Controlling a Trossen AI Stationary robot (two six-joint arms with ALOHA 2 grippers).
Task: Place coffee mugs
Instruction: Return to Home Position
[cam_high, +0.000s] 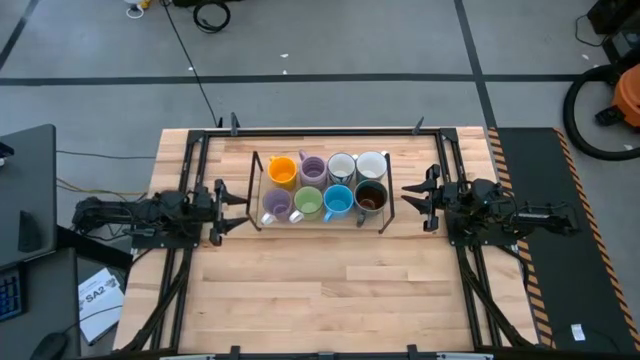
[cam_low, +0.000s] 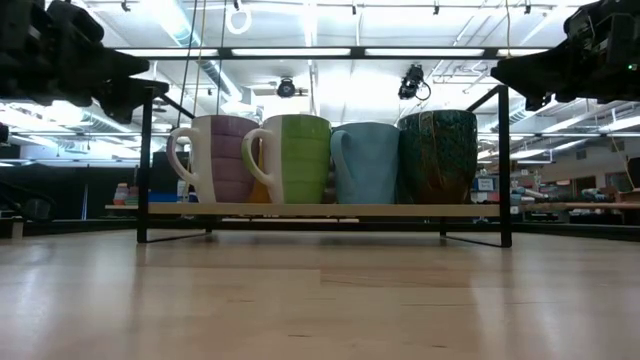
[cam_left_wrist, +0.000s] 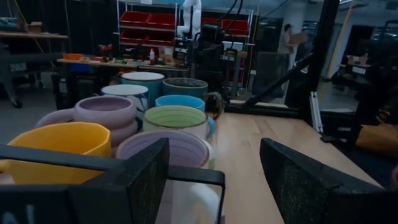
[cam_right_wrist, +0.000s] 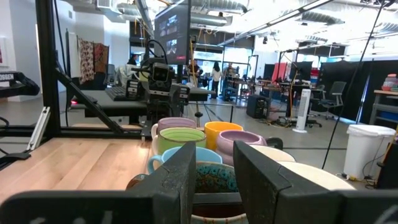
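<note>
Open, empty left gripper and right gripper: hold still at either end of the black metal-frame shelf, clear of eight handled ceramic coffee mugs standing between them in two rows.

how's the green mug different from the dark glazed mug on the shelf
The green mug is light green, ribbed, with a cream handle; the dark glazed mug is brown-teal and patterned. In the low view the green mug stands second from the left in the front row, the dark glazed mug at its right end. Both stand upright on the shelf.
</note>
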